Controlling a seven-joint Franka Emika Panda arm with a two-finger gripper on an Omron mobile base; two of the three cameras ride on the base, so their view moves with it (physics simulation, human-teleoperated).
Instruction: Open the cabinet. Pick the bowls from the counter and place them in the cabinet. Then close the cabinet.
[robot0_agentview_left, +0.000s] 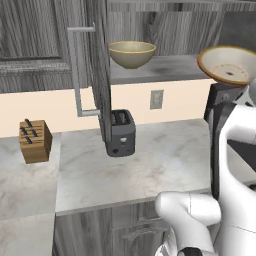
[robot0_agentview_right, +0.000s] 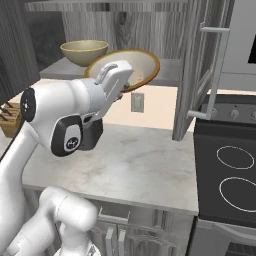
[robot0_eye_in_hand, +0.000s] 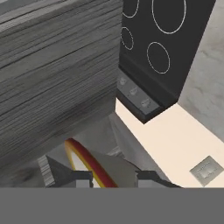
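I see the cabinet (robot0_agentview_left: 100, 75) standing open above the counter (robot0_agentview_left: 150, 160), the olive bowl (robot0_agentview_left: 132, 54) sitting on its shelf. My gripper (robot0_eye_in_hand: 113, 177) has its fingers clamped on the tan bowl's (robot0_agentview_left: 226, 65) rim, holding it tilted at the shelf's edge.

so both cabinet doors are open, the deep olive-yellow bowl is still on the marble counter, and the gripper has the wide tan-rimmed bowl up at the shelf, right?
Not quite: the deep olive-yellow bowl already sits on the grey cabinet shelf, not the marble counter, as the left base view shows. The rest holds: doors open, gripper holding the wide tan-rimmed bowl at shelf height.
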